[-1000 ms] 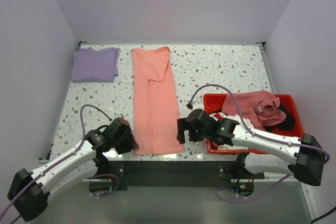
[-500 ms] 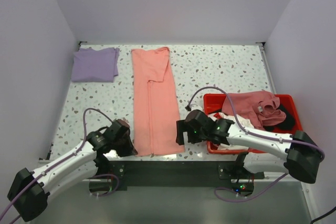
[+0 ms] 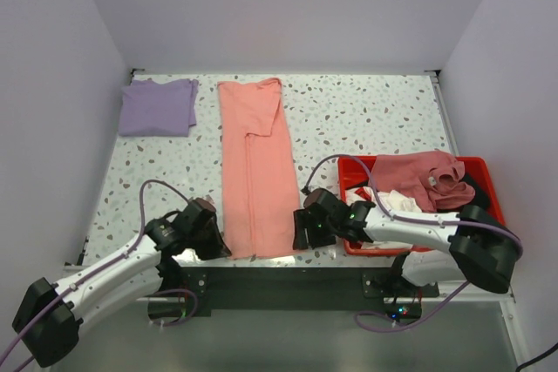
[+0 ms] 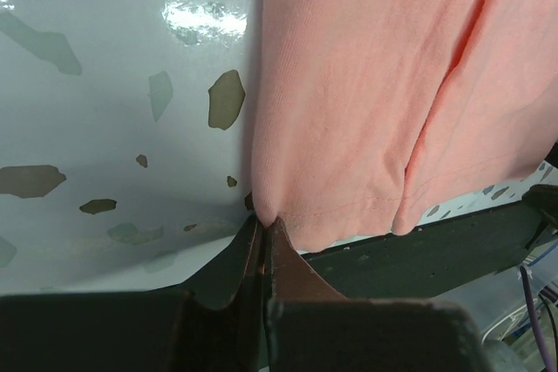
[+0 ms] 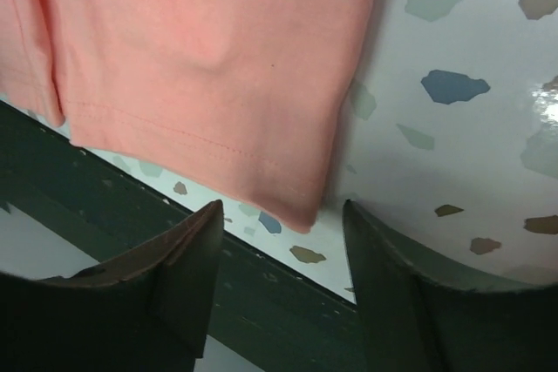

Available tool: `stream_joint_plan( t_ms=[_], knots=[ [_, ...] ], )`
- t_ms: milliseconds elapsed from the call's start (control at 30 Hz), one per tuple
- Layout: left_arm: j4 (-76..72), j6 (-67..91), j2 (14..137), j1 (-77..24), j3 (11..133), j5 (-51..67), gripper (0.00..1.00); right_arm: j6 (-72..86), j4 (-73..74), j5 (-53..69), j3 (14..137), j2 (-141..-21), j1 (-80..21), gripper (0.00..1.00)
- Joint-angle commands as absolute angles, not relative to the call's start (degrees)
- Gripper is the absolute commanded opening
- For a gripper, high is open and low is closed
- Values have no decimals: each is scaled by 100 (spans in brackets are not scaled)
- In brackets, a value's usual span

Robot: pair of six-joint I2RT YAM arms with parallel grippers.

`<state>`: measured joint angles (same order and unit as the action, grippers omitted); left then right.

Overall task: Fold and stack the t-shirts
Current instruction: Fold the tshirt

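Near edge: left gripper (image 4: pixel 264 226) pinched shut on the near-left hem corner of the salmon t-shirt (image 3: pixel 255 163), lying long and flat on the table (image 3: pixel 366 111); right gripper (image 5: pixel 281 211) fingers apart, straddling its near-right corner.

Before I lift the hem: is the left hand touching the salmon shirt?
Touching. The left wrist view shows the left hand shut on the near hem corner of the salmon shirt, with the fabric pinched where its jaws meet.
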<state>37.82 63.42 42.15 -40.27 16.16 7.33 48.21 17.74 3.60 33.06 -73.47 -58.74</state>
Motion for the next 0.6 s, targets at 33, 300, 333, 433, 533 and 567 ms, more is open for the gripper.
stream_joint_plan(
  t_ms=[33, 300, 333, 433, 533, 567],
  knots=[
    [3814, 6267, 4140, -4043, 1591, 650, 0, 4983, 1240, 475, 3182, -7550, -5862, 55],
    [4086, 6468, 3850, -4052, 1582, 563, 0, 4913, 1222, 677, 3191, -7612, -5880, 1],
    [4244, 6504, 3710, -4052, 1573, 563, 0, 4939, 1178, 755, 3069, -7542, -5915, 0],
    [4359, 6600, 3394, -4061, 1451, 676, 0, 5044, 1257, 896, 2892, -7260, -6072, 0],
    [4525, 6732, 3016, -4060, 1389, 817, 0, 5333, 1248, 905, 2673, -6971, -6388, 0],
    [4552, 6759, 2945, -4052, 1406, 861, 0, 5396, 1152, 940, 2611, -6900, -6407, 0]
  ],
)
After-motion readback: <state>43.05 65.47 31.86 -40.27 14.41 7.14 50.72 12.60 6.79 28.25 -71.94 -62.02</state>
